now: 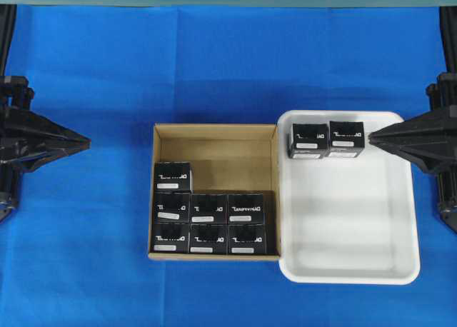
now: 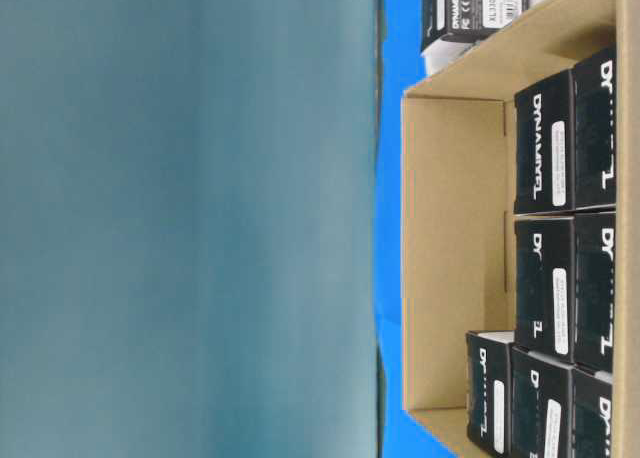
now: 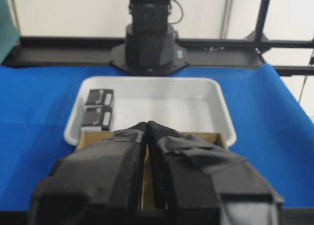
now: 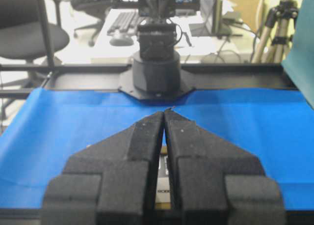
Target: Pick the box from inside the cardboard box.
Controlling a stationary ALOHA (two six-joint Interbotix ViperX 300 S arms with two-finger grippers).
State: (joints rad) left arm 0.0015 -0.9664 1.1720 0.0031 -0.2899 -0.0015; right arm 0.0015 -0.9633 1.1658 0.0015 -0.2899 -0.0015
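One camera is looking straight down from above, taking in the whole blue table [image 1: 214, 63]. Another is sitting low, close against the cardboard box [image 2: 450, 258], its picture turned sideways. Each wrist camera is peering level along its own closed gripper, left [image 3: 146, 124] and right [image 4: 164, 113], toward the opposite arm's base. The white tray [image 3: 223, 117] is showing in the overhead and left wrist views.

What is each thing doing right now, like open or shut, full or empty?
left claw: shut, holding nothing.
right claw: shut, holding nothing.
cardboard box: open-topped, partly full, seven black boxes inside.
white tray: mostly bare, two black boxes in one corner.
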